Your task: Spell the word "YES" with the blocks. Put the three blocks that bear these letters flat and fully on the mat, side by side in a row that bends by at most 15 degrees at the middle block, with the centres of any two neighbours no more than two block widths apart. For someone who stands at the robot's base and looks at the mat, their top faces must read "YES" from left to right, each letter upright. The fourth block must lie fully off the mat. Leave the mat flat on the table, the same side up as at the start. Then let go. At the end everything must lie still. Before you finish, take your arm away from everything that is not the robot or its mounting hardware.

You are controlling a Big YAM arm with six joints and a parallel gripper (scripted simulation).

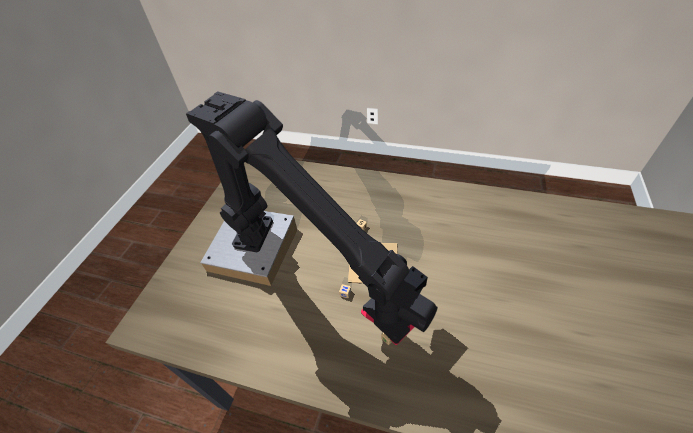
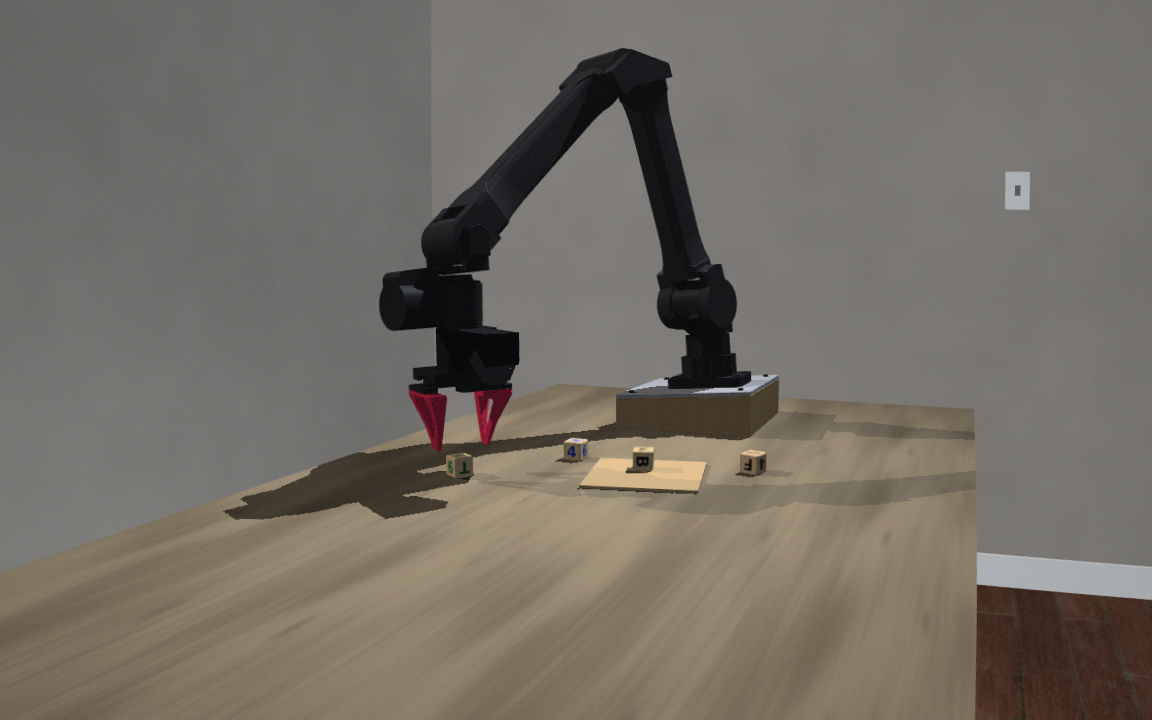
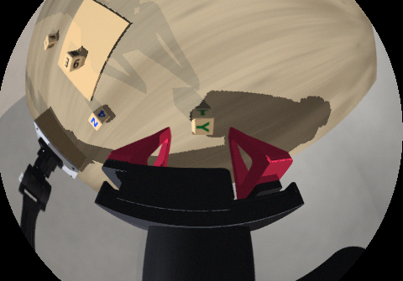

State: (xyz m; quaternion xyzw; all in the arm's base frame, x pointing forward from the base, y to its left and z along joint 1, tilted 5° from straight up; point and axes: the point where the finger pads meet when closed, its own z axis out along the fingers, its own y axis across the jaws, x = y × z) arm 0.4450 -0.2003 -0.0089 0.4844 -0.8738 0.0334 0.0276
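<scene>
My gripper [image 2: 461, 445] [image 3: 200, 132] points down, open and empty, with its fingertips a little above the Y block. The Y block [image 1: 386, 338] [image 2: 459, 465] [image 3: 203, 127] stands on the table off the mat, Y up, mostly hidden by the gripper in the top view. The mat [image 1: 356, 275] [image 2: 607, 481] [image 3: 101, 25] lies flat. One block [image 2: 643, 459] [image 3: 75, 61] stands on it near its base-side edge and seems to show E on top; the arm hides it in the top view. The S block [image 1: 361, 223] [image 2: 752, 462] [image 3: 51, 40] stands beyond the mat's other side, S up.
The N block [image 1: 344, 290] [image 2: 575, 449] [image 3: 96, 119] stands off the mat, between the mat and the Y block but nearer the base. The robot's raised base [image 1: 219, 255] [image 2: 683, 416] [image 3: 63, 143] is behind the blocks. The arm stretches above the mat.
</scene>
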